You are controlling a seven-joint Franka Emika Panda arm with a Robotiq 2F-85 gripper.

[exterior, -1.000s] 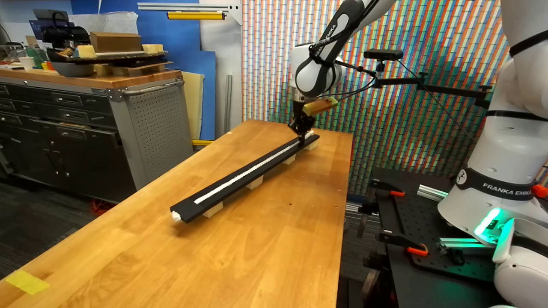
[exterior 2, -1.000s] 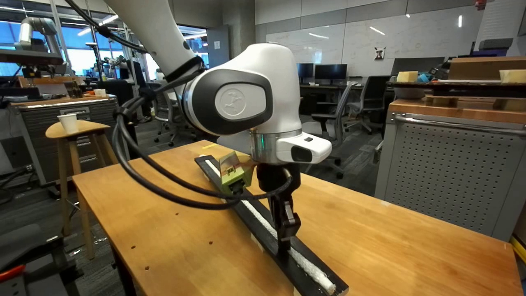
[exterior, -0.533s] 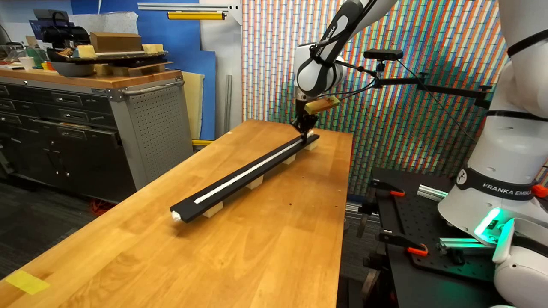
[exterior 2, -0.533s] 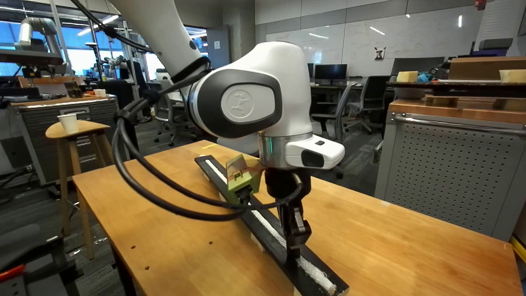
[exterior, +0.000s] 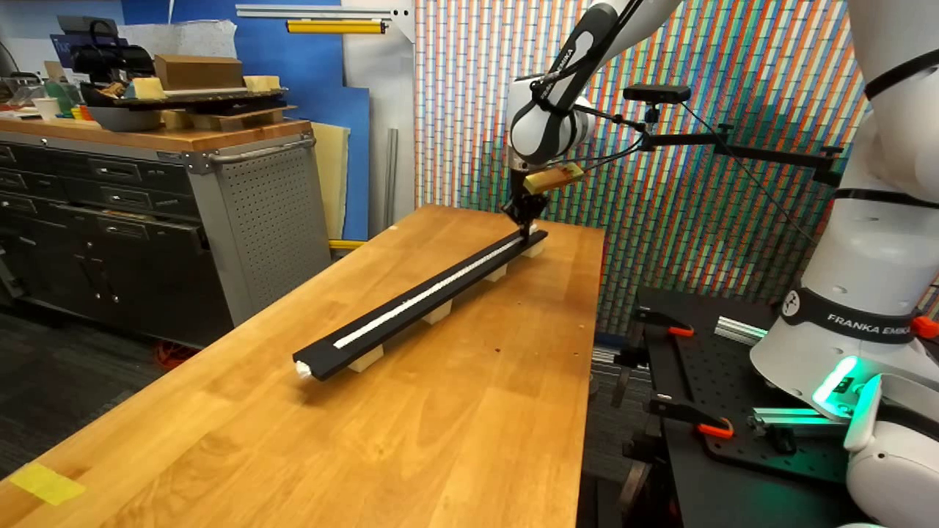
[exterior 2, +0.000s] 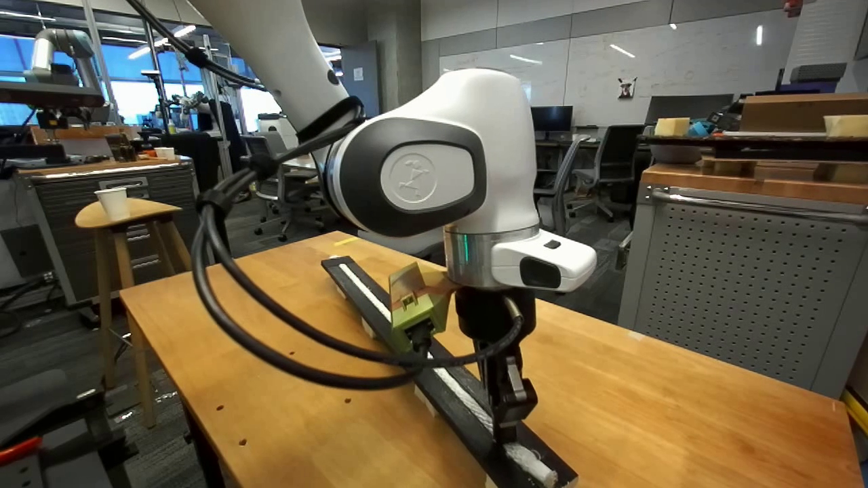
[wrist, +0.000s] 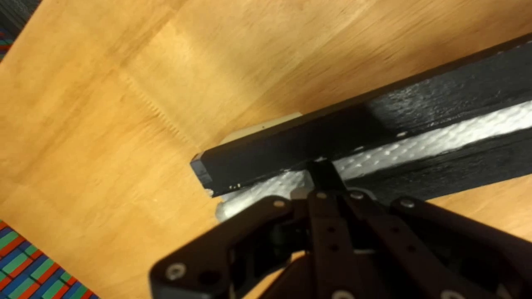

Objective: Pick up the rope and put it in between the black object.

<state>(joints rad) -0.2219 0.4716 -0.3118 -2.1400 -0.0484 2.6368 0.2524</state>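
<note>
In the wrist view the pincer stands at lower right of centre, its fingers pressed together, tips down at the rope, near the rope's end at left of centre. Whether the tips press on it, I cannot tell. The rope lies along the groove of the black bar, which runs from the centre to the right edge. In an exterior view the bar slants across the desk from lower left of centre to just right of centre, raised on wooden blocks. Yellow tape marks the desk at lower left. In an exterior view a white cup stands on a stool at left.
</note>
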